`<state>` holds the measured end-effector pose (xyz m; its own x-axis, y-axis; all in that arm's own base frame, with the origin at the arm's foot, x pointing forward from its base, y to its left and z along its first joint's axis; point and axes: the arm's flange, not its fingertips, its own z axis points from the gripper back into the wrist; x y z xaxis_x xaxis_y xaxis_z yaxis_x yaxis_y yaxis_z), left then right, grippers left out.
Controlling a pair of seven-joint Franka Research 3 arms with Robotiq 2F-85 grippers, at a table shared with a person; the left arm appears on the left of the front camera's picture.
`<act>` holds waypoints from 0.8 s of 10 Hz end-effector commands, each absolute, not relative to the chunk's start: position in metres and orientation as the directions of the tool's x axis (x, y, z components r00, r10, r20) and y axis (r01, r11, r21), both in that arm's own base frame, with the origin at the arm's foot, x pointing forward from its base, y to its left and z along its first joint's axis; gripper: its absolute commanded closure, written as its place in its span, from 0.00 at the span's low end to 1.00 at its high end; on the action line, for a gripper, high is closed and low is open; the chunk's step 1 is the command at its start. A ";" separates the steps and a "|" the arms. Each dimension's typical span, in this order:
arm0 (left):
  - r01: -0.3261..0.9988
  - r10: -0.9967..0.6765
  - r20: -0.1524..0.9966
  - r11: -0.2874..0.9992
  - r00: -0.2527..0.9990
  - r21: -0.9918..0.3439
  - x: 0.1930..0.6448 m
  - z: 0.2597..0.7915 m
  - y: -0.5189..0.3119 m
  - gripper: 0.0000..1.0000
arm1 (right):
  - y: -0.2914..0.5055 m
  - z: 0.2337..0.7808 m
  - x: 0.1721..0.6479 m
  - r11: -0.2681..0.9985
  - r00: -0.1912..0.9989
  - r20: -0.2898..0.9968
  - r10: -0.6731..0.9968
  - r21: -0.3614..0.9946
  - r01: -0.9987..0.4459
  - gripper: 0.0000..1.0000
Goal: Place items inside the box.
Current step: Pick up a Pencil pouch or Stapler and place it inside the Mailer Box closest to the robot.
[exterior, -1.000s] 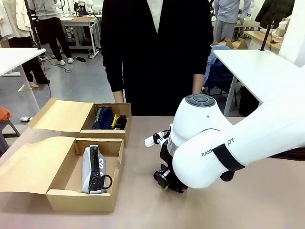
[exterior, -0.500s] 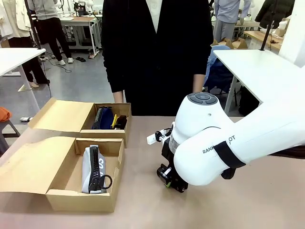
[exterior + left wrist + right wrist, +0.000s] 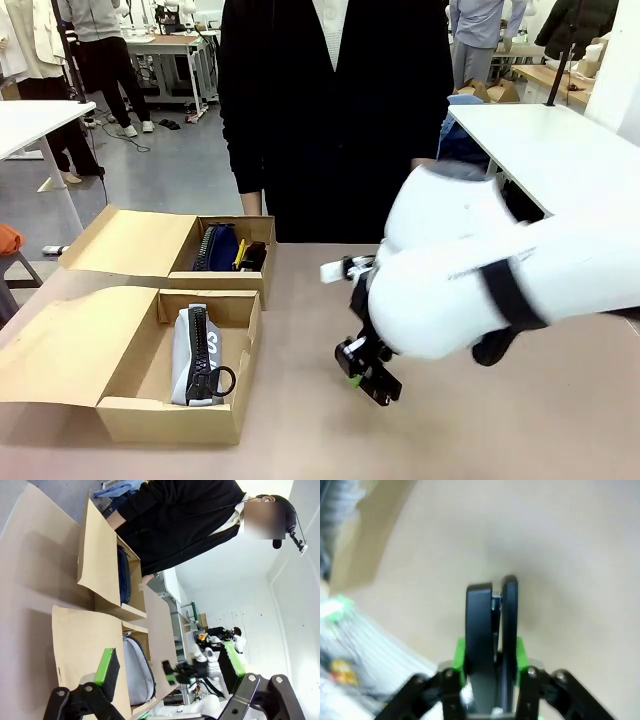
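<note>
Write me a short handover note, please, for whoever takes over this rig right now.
Left gripper: open, nothing in it.
Right gripper: shut on a black stapler, low over the table, to the right of the box.
Box: flap open, grey pouch lying inside.
Done: the pouch is in.
Left: carry the stapler across and set it in the box beside the pouch, probably in the free space on its left.

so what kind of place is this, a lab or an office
Most likely a robotics lab or workshop: a white robot arm reaches over the table, white work tables stand on a bare grey floor, and a far bench holds equipment.
</note>
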<state>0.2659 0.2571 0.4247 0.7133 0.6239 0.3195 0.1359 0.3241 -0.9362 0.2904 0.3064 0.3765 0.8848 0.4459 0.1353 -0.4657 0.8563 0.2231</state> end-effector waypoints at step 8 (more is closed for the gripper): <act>0.164 0.627 0.338 0.320 0.702 -0.933 0.266 0.425 0.256 0.00 | 0.347 0.483 0.239 0.838 0.969 0.200 -0.145 0.546 0.012 0.58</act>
<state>0.2659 0.2571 0.4245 0.7133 0.6239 0.3192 0.1359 0.3237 -0.9364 0.2219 0.3014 0.4800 0.9922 -0.0043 0.1244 -0.0567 0.8739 0.4828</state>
